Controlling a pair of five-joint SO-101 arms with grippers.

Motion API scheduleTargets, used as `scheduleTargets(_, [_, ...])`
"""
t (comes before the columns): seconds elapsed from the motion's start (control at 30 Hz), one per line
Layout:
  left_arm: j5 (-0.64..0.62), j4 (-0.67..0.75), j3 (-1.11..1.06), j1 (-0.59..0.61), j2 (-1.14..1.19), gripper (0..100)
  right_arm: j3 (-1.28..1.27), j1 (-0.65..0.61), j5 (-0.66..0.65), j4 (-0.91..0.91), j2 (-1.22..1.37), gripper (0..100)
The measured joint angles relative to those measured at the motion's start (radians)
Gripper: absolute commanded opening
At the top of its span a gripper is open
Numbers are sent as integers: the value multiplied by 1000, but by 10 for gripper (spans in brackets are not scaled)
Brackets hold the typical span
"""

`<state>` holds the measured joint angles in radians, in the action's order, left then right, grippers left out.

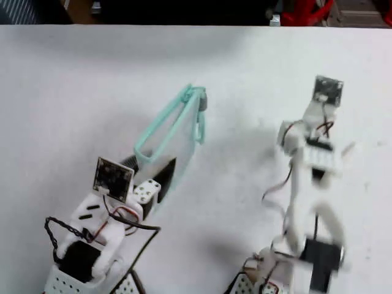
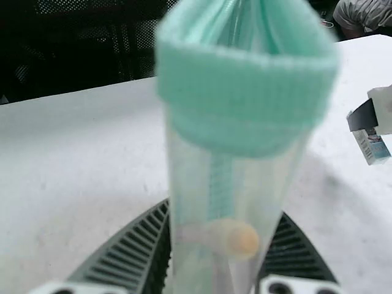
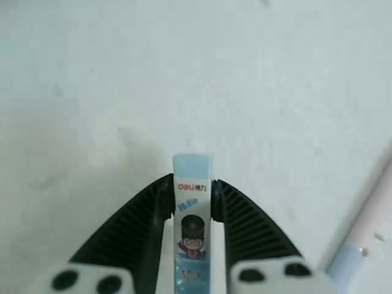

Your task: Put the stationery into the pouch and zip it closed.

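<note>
A clear pouch (image 1: 173,127) with mint-green trim lies tilted on the white table, its far end at the zip pull. My left gripper (image 1: 154,179) is shut on its near end. In the left wrist view the pouch (image 2: 245,92) stands up between the dark fingers (image 2: 138,248), and a pale item with an orange tip (image 2: 236,237) shows through its wall. My right gripper (image 3: 191,182) is shut on a blue-and-white eraser (image 3: 193,214) above the table. The eraser (image 2: 372,144) is off to the pouch's right side.
A pale pen (image 3: 366,229) lies on the table beside my right gripper. The table's far edge (image 1: 196,25) runs along the back, with dark room beyond it. Loose cables (image 1: 67,229) hang around the left arm's base.
</note>
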<state>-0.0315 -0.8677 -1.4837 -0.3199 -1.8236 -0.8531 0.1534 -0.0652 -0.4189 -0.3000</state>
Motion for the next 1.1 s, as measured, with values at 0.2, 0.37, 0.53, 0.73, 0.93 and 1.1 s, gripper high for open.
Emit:
scheduleTargets(0.2, [0,0,0,0,0,187,-298,-114,-68,104,-347,16])
scheduleTargets(0.37, [0,0,0,0,0,187,-365,-158,-71,110,-493,16])
scheduleTargets(0.53, [0,0,0,0,0,187,-353,-255,-71,-20,-672,16])
scheduleTargets(0.73, [0,0,0,0,0,187,-196,-431,-71,-259,-976,16])
scheduleTargets(0.93, [0,0,0,0,0,192,-37,-586,-226,-285,-1165,16])
scheduleTargets(1.1, [0,0,0,0,0,192,28,-689,-278,-152,-1158,16])
